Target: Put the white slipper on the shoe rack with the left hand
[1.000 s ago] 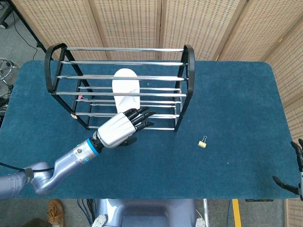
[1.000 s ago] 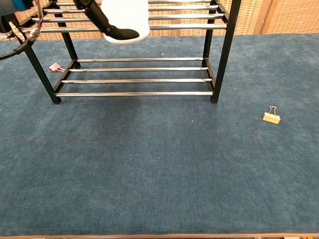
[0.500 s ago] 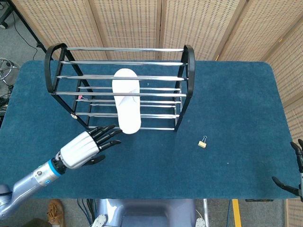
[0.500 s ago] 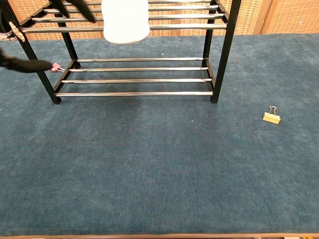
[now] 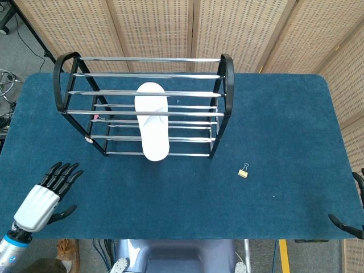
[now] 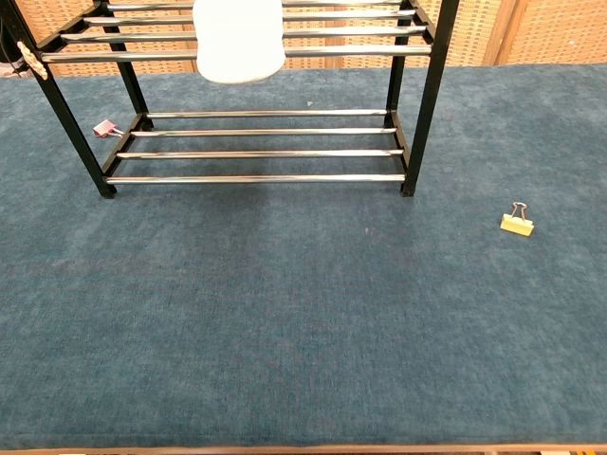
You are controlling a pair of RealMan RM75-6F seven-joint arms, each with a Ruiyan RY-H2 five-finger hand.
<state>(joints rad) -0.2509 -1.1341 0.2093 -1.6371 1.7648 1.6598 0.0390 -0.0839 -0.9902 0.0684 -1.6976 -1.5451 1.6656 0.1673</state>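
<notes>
The white slipper (image 5: 152,120) lies on the shelf below the top bars of the black shoe rack (image 5: 226,74), its near end sticking out past the front bar; the chest view shows that end of the slipper (image 6: 238,40) on the upper of the two shelves in view. My left hand (image 5: 45,193) hovers over the table's front left corner, far from the rack, fingers spread and holding nothing. Of my right hand (image 5: 354,211) only dark fingertips show at the right edge of the head view.
A small beige binder clip (image 5: 244,170) lies right of the rack, seen as the binder clip (image 6: 517,221) in the chest view. A pink clip (image 6: 103,127) sits by the rack's left foot. Blue cloth (image 5: 273,125) covers the table; woven screens stand behind.
My left hand let go of the slipper's near end and drew back to the front left corner. The slipper stays on the rack. The right hand barely moved.
</notes>
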